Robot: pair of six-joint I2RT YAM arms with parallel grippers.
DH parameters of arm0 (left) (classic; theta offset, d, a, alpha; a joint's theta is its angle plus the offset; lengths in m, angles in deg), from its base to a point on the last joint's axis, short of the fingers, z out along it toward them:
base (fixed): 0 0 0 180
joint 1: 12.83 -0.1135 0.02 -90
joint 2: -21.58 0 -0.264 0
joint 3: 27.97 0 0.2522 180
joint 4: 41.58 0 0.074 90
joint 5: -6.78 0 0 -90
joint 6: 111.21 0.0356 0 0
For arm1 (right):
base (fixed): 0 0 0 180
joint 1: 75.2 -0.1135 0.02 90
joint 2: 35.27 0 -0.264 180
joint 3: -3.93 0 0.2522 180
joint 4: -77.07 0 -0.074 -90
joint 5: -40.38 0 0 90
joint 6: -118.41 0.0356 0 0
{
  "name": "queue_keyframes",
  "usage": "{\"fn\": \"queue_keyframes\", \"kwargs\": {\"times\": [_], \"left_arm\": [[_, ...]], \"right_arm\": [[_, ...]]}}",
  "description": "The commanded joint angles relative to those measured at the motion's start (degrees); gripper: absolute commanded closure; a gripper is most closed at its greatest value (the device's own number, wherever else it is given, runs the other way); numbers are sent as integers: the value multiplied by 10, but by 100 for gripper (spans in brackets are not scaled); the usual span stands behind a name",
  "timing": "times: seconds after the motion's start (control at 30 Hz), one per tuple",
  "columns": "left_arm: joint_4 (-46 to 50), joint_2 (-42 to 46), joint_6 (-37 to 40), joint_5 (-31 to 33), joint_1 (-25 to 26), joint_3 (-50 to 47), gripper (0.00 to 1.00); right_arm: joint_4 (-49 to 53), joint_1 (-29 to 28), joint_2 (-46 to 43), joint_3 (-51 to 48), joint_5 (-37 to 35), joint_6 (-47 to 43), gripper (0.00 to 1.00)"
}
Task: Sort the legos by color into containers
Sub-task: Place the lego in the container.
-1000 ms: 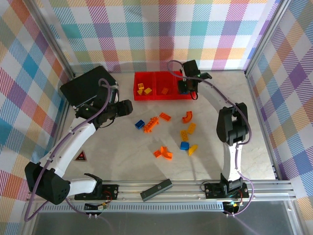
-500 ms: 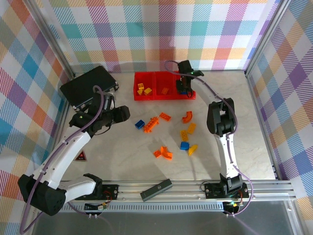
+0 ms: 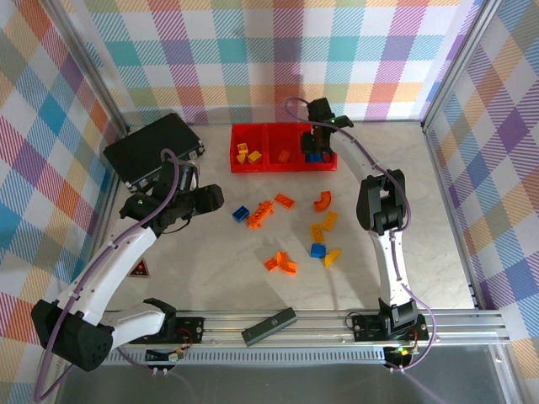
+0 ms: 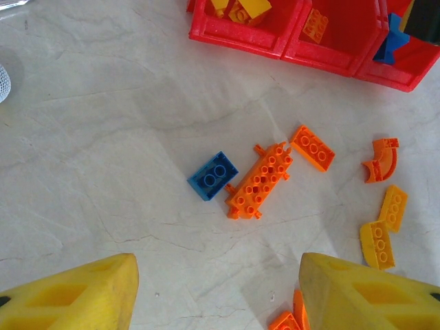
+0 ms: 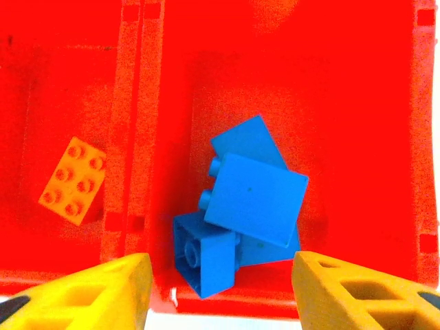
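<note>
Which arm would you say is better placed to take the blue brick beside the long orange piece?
Left: its end effector hangs open near the brick; the right end effector is over the bins.

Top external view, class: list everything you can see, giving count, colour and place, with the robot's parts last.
containers: three, red, joined row, far side of table
yellow legos: a few, left container
orange lego: one, middle container
blue legos: about three, right container
loose legos: two blue, three yellow, several orange, mid-table
black case: one, far left
black bar: one, near rail
left gripper: open, empty, above loose legos
right gripper: open, empty, over right container
</note>
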Motion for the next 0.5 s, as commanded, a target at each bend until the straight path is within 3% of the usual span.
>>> {"fn": "queue_keyframes", "kwargs": {"times": [0.0, 0.47], "left_arm": [[20, -17, 10, -10, 5, -13, 36], [-24, -126, 14, 13, 18, -30, 37]], "right_arm": [[24, 2, -89, -31, 38, 23, 44], [1, 1, -313, -304, 163, 87, 43]]}}
